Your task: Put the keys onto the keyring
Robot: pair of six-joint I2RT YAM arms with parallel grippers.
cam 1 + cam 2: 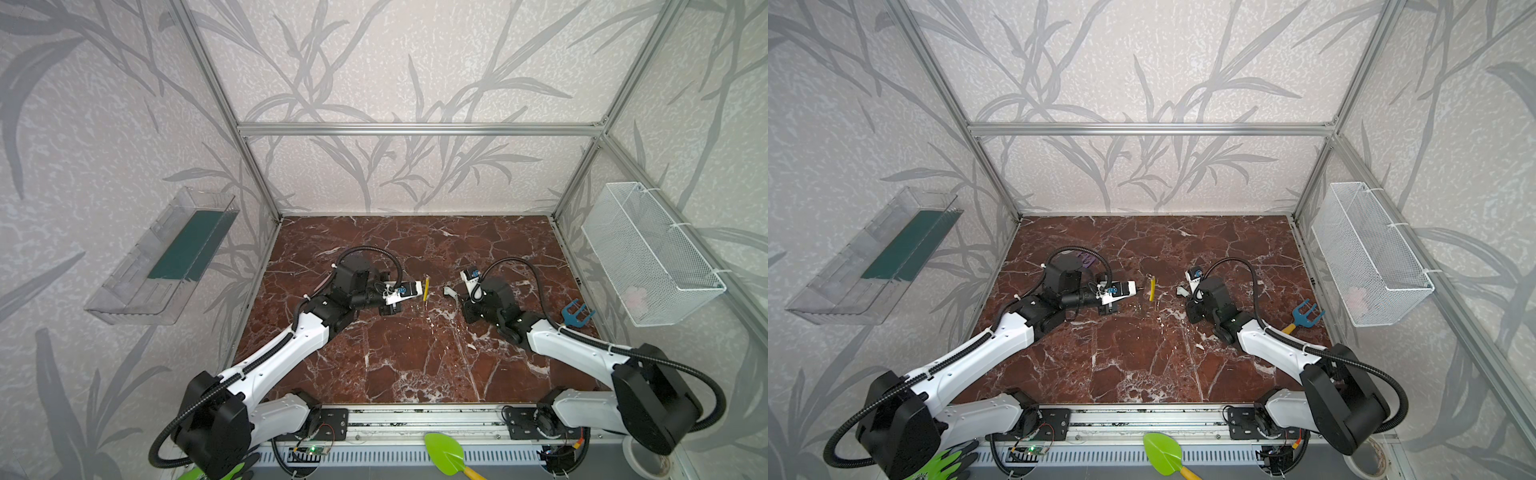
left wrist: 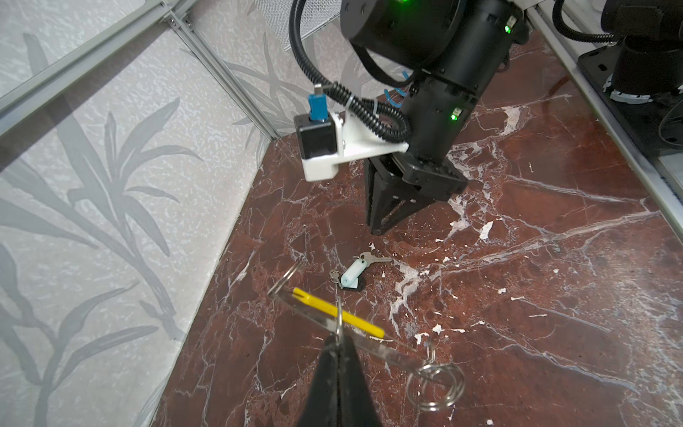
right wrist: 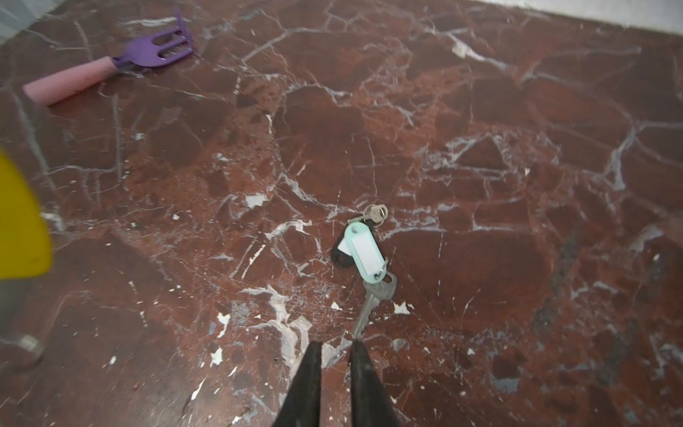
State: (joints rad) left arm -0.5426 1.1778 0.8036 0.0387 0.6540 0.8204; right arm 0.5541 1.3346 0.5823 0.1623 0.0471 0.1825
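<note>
1. top views: the keyring (image 1: 426, 288) is held up over the middle of the counter (image 1: 395, 374), edge-on in both top views. the right gripper (image 1: 449, 291) sits just beside it, toward the counter's right edge. the keys are too small to make out here.
2. left wrist view: the left gripper (image 2: 338, 342) has its fingers closed on the thin wire of the keyring, next to the yellow sleeve (image 2: 338, 314). the keys (image 2: 354, 271) lie flat on the counter between the hoop and the right gripper, touching neither.
3. right wrist view: the right fingers (image 3: 314, 355) stand slightly apart with bare counter between them and hold nothing. the blade tip of one key lies just ahead of one finger. the pale teal tag (image 3: 364, 255) and a second key lie further on.
4. step in hand, as judged: pick up the keys with the right gripper.
5. widen the right fingers first, then advance until the blade or the key head sits fully between them. a grip on the blade tip alone is likely to slip, since a flat key on hard stone may skid.
6. close, then lift straight up. leave the bunch's own small ring clear of the fingers for threading.
7. leave the left grip alone, so the hoop is a fixed target.
</note>
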